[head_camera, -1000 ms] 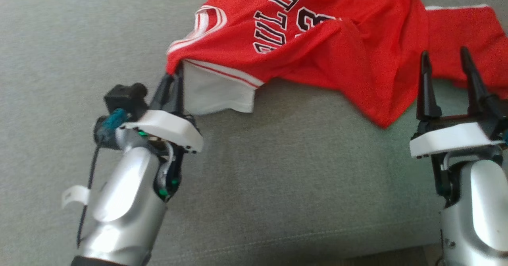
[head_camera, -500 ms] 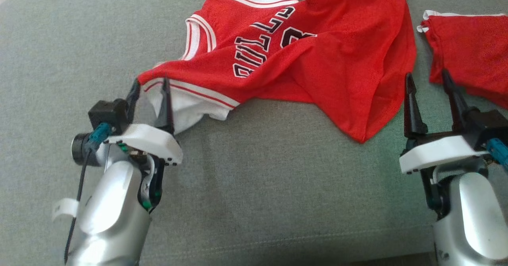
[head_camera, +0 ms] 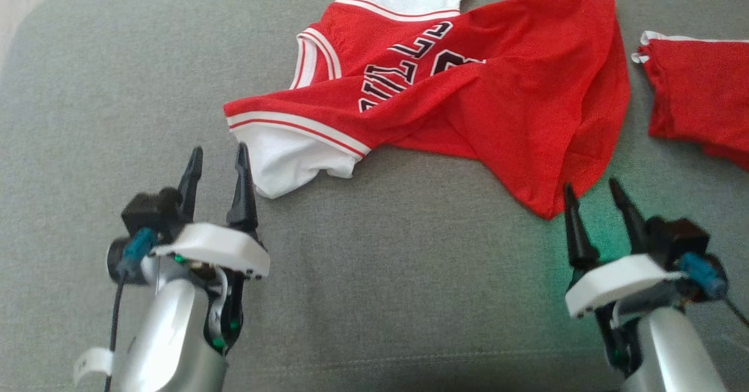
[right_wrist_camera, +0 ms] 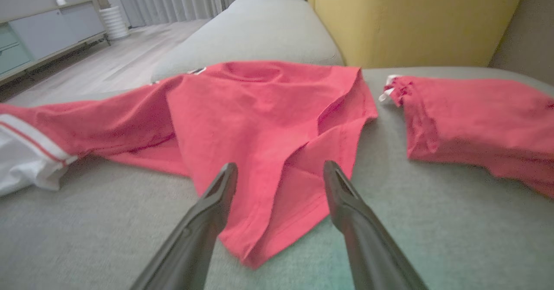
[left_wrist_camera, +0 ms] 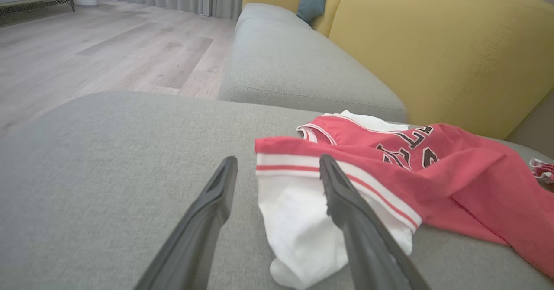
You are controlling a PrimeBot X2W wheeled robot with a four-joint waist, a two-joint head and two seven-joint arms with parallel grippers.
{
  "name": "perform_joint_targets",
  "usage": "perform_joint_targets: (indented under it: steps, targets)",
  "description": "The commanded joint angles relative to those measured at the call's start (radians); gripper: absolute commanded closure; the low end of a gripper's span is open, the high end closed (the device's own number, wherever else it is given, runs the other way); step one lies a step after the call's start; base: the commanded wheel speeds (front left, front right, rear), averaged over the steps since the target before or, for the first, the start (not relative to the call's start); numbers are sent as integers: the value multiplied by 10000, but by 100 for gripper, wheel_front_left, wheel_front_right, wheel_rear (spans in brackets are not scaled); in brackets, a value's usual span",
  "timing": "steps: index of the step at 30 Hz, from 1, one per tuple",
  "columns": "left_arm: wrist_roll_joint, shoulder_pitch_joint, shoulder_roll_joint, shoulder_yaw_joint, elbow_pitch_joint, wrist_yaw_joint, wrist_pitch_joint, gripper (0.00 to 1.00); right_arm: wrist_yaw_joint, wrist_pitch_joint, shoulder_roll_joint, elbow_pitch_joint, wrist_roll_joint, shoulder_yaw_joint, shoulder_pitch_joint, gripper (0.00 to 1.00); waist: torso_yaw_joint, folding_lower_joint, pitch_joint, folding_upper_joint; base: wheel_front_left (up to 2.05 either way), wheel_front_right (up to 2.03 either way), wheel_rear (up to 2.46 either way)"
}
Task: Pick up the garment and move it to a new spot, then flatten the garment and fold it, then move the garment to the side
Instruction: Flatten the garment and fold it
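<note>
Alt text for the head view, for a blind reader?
A crumpled red basketball jersey with white trim lies on a grey sofa cushion. The left gripper and right gripper, both open and empty, point toward its near edge. A second red garment lies at far right.

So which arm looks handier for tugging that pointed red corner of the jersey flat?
Probably the right. The right gripper, open, points straight at the jersey's red corner, close by. The left gripper, also open, sits by the white sleeve at the other end.
</note>
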Motion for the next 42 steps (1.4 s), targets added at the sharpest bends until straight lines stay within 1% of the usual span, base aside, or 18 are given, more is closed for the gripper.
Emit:
perform_joint_targets:
  steps: [1, 10, 17, 31, 42]
  targets:
    - [120, 1, 80, 357, -406, -58, -122, 0, 37, 28, -37, -105, 90, 364, 123, 0, 94, 0, -34, 0, 0, 0, 0]
    - [203, 284, -30, 386, -381, -187, -122, 0, 37, 251, -37, 767, 142, 965, 182, 0, 251, 0, -40, 0, 0, 0, 0]
    - [212, 177, -54, 305, -404, -236, -122, 0, 37, 293, -37, 1276, -246, 1093, -92, 0, 330, 0, 152, 0, 0, 0, 0]
    - [84, 86, -61, 90, -282, -227, -122, 0, 37, -95, -37, 1827, -164, 1287, -546, 0, 406, 0, 268, 0, 0, 0, 0]
    - [172, -169, -62, -42, 311, -289, -122, 0, 37, -409, -37, 2007, 68, 1454, -873, 0, 317, 0, 404, 0, 0, 0, 0]
